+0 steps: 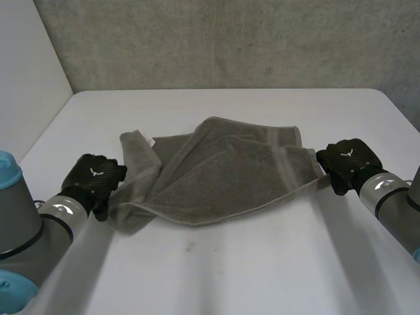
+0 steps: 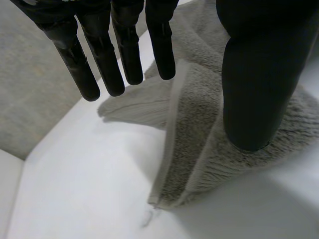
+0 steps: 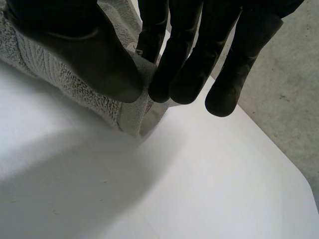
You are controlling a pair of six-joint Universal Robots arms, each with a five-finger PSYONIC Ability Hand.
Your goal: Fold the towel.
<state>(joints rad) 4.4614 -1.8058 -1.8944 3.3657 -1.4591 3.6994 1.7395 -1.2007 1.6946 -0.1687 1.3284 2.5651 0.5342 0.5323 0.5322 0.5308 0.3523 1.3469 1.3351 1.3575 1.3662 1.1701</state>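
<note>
Right hand seemingly pinching towel, left hand straight-fingered

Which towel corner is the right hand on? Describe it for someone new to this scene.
On the white table lies a rumpled grey towel. Follow its banded end to the right hand: the corner there is pinched between thumb and fingers, unlike the end by the left hand, whose fingers are straight.

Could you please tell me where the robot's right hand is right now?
In the head view, the right hand is at the right end of the towel, pinching its corner.
</note>
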